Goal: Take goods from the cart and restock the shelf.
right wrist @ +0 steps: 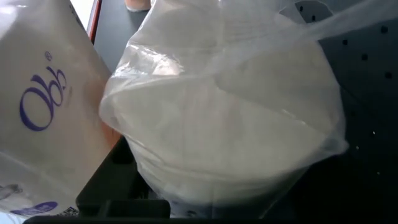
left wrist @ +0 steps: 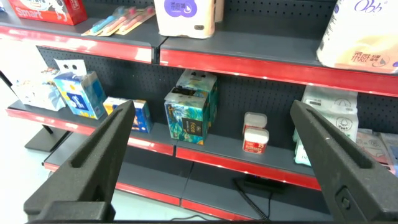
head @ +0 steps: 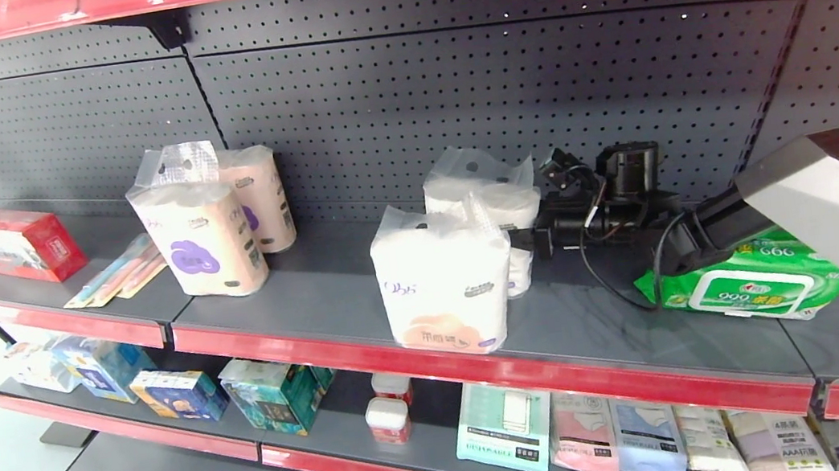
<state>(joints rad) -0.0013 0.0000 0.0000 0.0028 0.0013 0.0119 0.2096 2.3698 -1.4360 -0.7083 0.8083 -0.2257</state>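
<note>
Toilet-roll packs stand on the grey shelf in the middle of the head view, and the right gripper sits against the rear white pack, right of centre, close to the pegboard back. That pack is upright behind a larger white pack, which stands at the red front edge. Placing it behind looks like a way to fill the shelf's depth while keeping the front face tidy.

In the right wrist view the rear pack looms close in its loose clear wrap, with the front pack just beside it. Whether this gripper is clamped on the pack or loose cannot be told.

A green wet-wipes pack lies flat at the right, partly under the arm, which must pass above it.

The left gripper hangs low with its jaws spread wide and nothing between them, facing the lower shelves where a teal box and small red-and-white jars stand. Judging by that, it is parked clear of the working arm.
</note>
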